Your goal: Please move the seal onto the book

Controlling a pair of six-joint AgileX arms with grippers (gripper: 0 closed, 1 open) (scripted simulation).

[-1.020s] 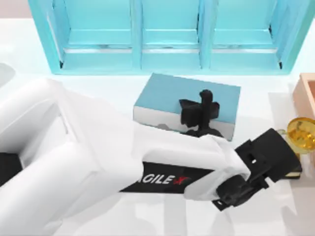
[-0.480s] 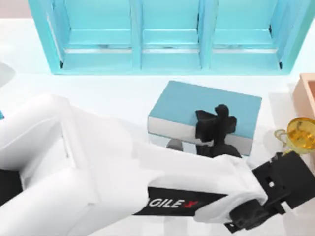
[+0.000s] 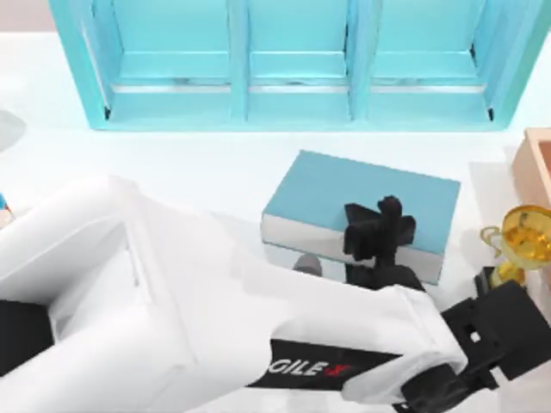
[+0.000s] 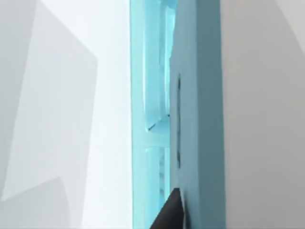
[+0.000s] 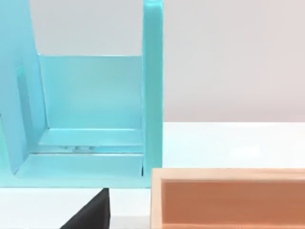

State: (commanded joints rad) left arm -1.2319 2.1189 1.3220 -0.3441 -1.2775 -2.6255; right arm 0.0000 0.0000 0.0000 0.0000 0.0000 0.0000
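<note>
Left gripper (image 3: 379, 231) gripped the book by its near edge | book held above the table (image 3: 189, 163), right of centre, long axis left-right | seal not made out | right arm idle.

Top view: above my counter (image 3: 215, 163), looking down.
Left wrist: close against the held book, facing the shelf unit (image 4: 152, 95).
Right wrist: facing it too (image 5: 90, 109).

Thick teal book (image 3: 344, 191) with pale page edges is held level in the left gripper, right of center, just in front of the shelf. Can't spot the seal.
</note>
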